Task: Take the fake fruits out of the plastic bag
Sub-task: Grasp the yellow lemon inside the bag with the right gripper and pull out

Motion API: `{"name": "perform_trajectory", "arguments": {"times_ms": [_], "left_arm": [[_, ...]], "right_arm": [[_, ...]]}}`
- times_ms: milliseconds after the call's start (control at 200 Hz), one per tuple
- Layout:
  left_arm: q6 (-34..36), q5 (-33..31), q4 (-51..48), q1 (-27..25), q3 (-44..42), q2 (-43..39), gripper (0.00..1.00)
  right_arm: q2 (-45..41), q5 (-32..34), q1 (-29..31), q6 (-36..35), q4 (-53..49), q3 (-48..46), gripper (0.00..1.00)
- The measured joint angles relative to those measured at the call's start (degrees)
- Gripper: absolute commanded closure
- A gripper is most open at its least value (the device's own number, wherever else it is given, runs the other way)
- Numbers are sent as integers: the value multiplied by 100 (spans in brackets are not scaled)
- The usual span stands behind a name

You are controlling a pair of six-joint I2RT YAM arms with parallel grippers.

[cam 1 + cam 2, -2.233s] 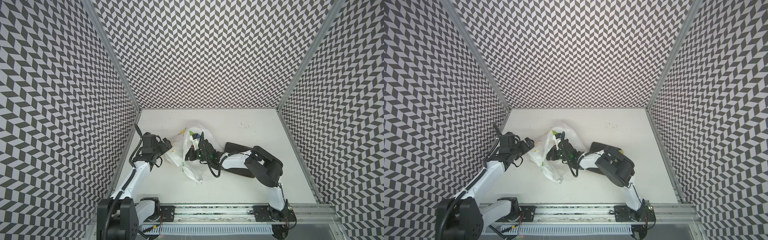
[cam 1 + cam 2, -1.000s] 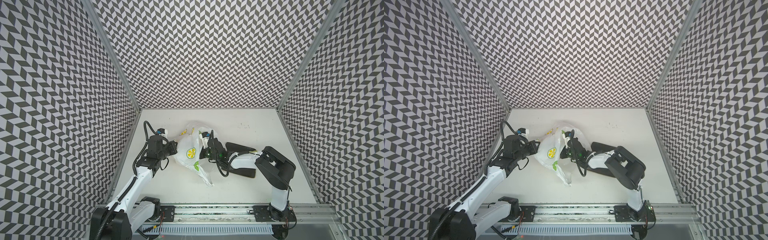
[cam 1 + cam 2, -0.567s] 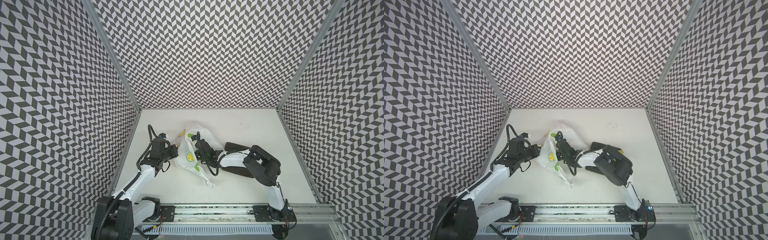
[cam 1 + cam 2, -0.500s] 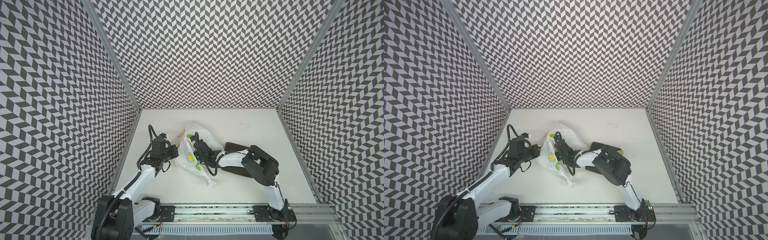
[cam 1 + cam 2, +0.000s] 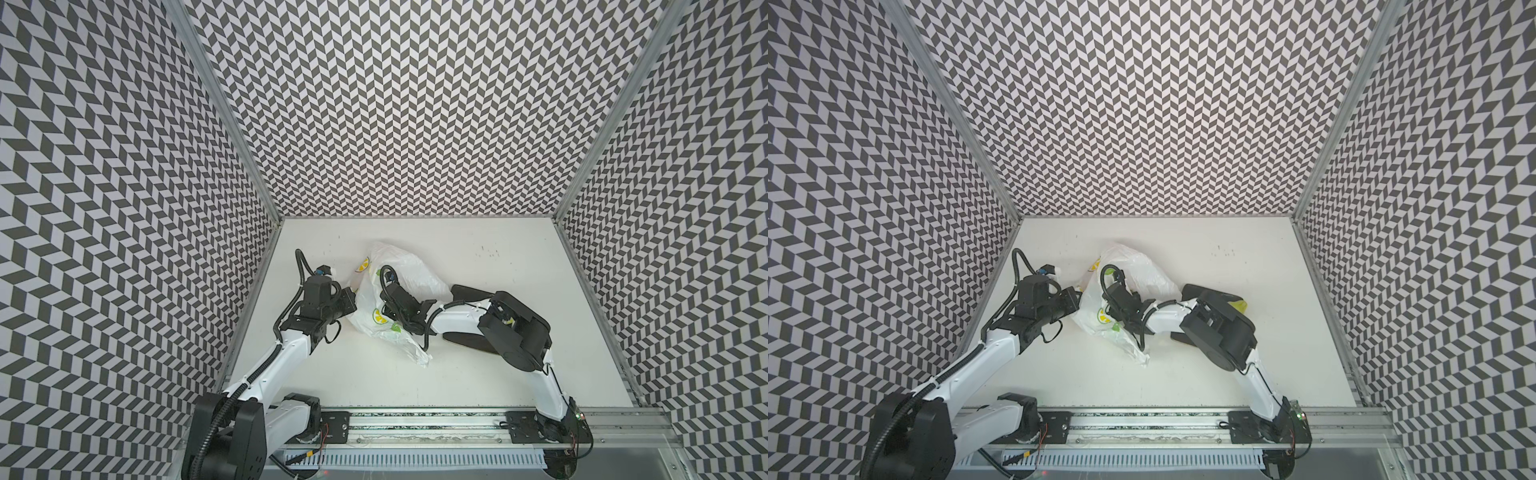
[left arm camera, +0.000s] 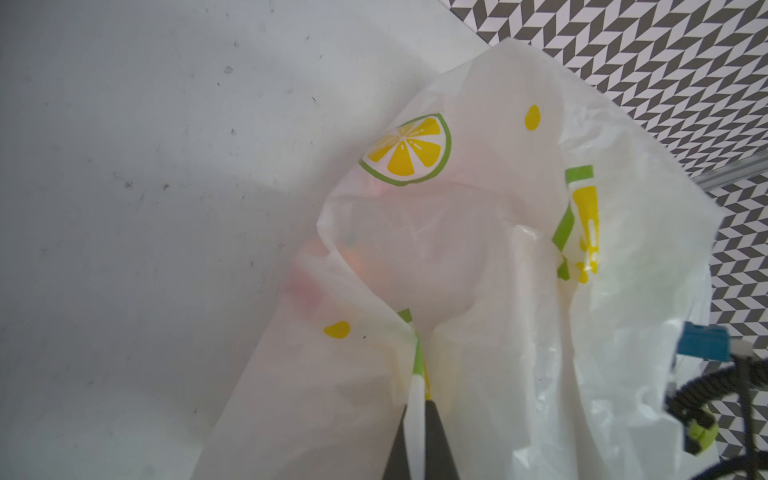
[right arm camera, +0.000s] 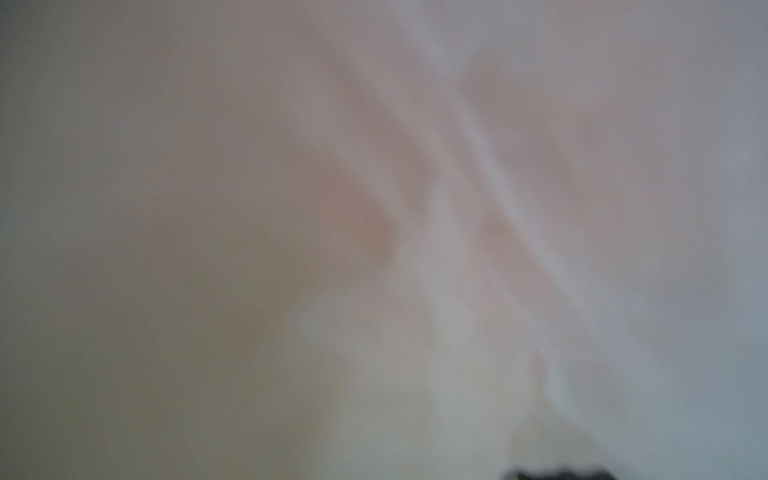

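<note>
Plastic bag [image 5: 409, 276] pinched, fruits inside

It lies crumpled left of the table's [image 5: 498, 415] middle, white film printed with lemon slices. Only the left wrist view shows the left gripper [image 6: 415, 409] pressed together on a fold, and the fake fruits [image 6: 305, 286] as reddish blurs through the film. Both top views show the right gripper [image 5: 395, 322] against the bag. Its wrist view is blurred film, so its spread cannot be told.
</note>
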Motion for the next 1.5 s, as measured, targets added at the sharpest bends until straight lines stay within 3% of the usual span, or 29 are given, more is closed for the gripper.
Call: {"name": "perform_trajectory", "arguments": {"times_ms": [365,1066,1502], "left_arm": [[-15,-424,22,50,7,170,100],[-7,-531,70,129,2,192,100],[-4,-516,247,179,2,284,100]], "right_arm": [[-1458,-142,-4,-234,131,-1620,45],[-3005,-1202,-4,-315,817,-2708,50],[-4795,-1416,-4,-219,-92,-3530,51]]}}
